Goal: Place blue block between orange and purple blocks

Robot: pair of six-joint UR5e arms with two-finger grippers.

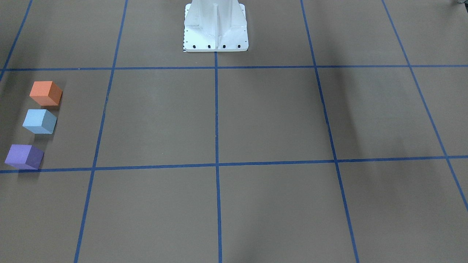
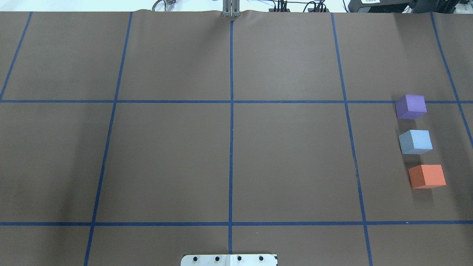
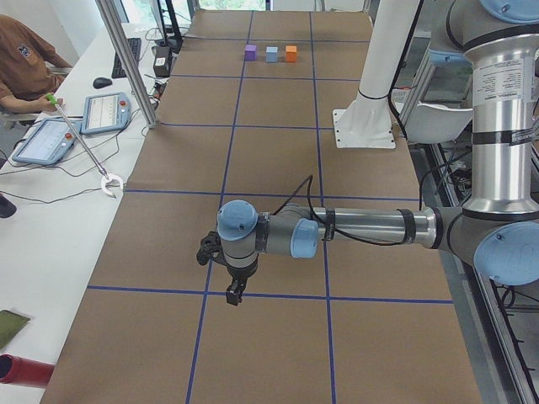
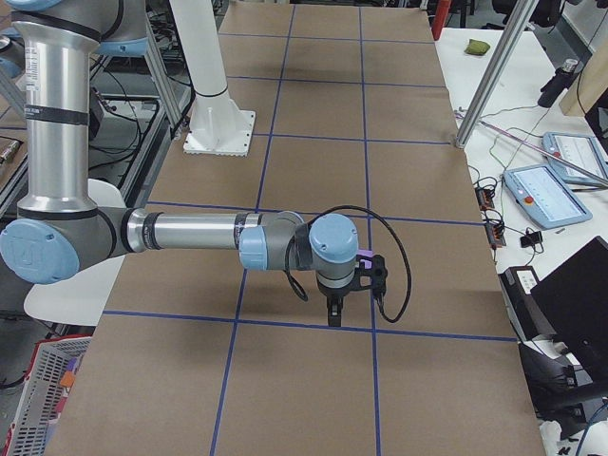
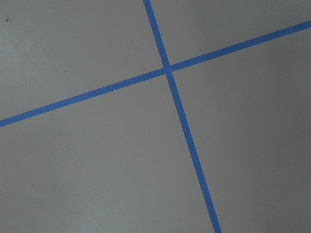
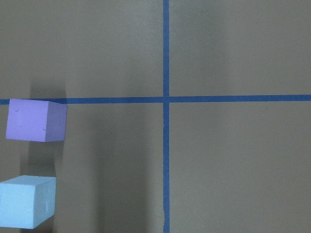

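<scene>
A: Three in line on the table point(image 2: 288, 159): blue block point(image 2: 415, 142) sits between orange block point(image 2: 426, 176) and purple block point(image 2: 411, 106). Risk?
B: Right tool point(image 4: 333, 315) is near them, and a low pull-away could nudge one. Can't tell its opening, nor the left tool's point(image 3: 235, 295).

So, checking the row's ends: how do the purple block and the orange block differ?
Colour: the purple block is violet, the orange block orange. The orange block lies nearest the robot's base, the purple block farthest. The purple block sits at a blue tape line; the orange block sits clear of any line. Both are like-sized cubes, each apart from the blue block between them.
</scene>
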